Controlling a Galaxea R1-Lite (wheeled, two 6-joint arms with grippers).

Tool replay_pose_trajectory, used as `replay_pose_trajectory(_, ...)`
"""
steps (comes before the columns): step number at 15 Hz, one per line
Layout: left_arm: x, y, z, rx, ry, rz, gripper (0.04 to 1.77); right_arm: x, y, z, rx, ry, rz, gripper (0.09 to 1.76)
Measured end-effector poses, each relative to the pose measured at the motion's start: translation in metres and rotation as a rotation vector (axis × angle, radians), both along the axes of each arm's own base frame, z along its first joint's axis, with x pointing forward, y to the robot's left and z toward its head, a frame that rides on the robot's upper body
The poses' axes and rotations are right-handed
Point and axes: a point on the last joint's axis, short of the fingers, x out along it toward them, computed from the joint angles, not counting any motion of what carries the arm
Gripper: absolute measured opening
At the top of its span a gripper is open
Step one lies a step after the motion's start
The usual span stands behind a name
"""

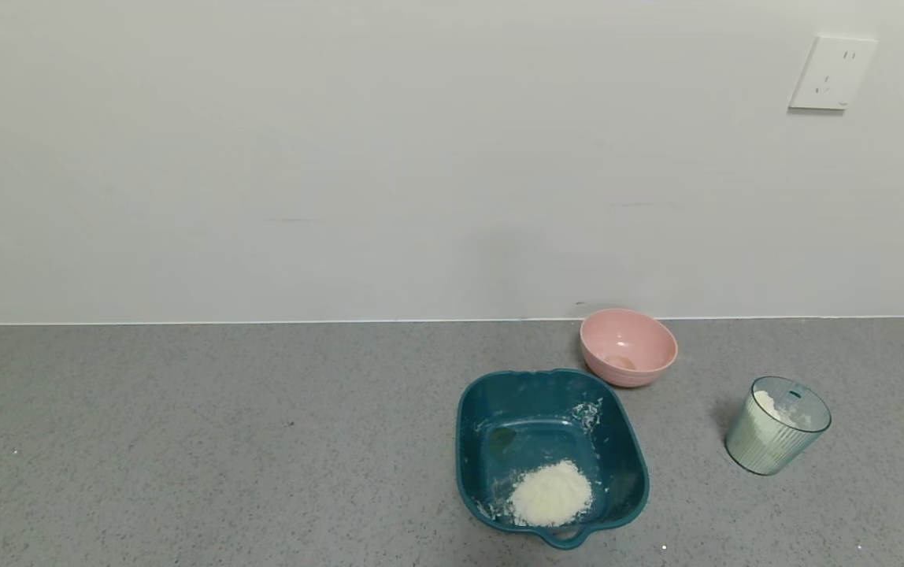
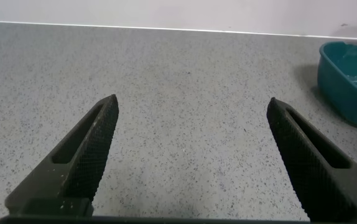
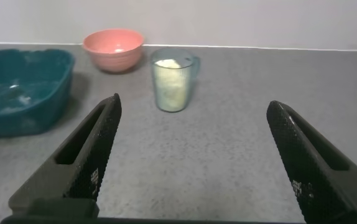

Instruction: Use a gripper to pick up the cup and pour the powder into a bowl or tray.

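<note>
The pale blue-green ribbed cup [image 1: 776, 425] stands upright on the grey counter at the right, with off-white powder inside; it also shows in the right wrist view [image 3: 173, 79]. The dark teal tray [image 1: 625, 449] sits left of it and holds a heap of powder [image 1: 550, 493]; its wall shows in the right wrist view [image 3: 35, 99] and the left wrist view [image 2: 346, 78]. My right gripper [image 3: 193, 106] is open and empty, well short of the cup. My left gripper [image 2: 194, 106] is open and empty over bare counter. Neither gripper shows in the head view.
A round pink bowl [image 1: 628, 346] stands behind the tray near the wall, also in the right wrist view [image 3: 113, 48]. A white wall socket [image 1: 832, 72] is high on the right. The grey counter [image 1: 184, 441] stretches to the left.
</note>
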Motion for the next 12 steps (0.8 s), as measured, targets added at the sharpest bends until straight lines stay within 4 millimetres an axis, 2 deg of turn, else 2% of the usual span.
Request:
replay_pose_trajectory(3,0.000,0.000,0.000,0.000,0.000,0.000,1.72,0.003,0.002,-0.014,-0.011,0.079,0.069,1.70)
replay_pose_trajectory(12,0.000,0.000,0.000,0.000,0.000,0.000,1.72,0.003,0.002,-0.016,-0.020,0.097,0.073,1.70)
